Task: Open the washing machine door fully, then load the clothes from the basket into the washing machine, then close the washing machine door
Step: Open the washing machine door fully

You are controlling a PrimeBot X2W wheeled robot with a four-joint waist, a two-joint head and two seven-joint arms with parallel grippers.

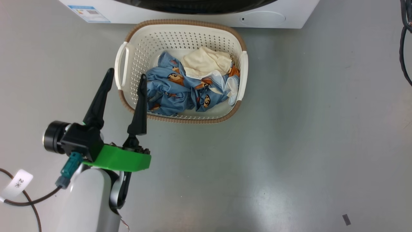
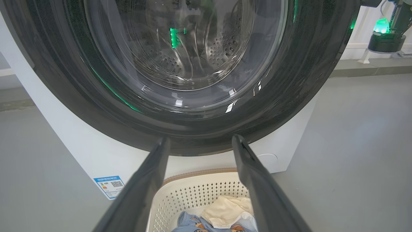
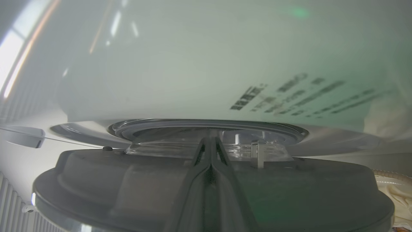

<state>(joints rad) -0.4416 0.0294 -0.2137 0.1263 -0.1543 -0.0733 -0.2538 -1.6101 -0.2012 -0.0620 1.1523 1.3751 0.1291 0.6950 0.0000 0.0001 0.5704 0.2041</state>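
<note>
Washing machine door w/ basket of clothes right in front
L fingers wide apart by basket rim, empty; R fingers pressed together

White tag on the dark cable, lower left of the head view, bore a handwritten "2" followed by a star-like character, possibly "米". Blue label sticker on the washing machine front showed coloured bars and small print, too small to read. In the left wrist view the same sticker carried a QR code at its upper right, a blue header line of characters and tiny lines below; none was legible. In the right wrist view, rows of dark print stood on a pale surface, blurred and unreadable.
</note>
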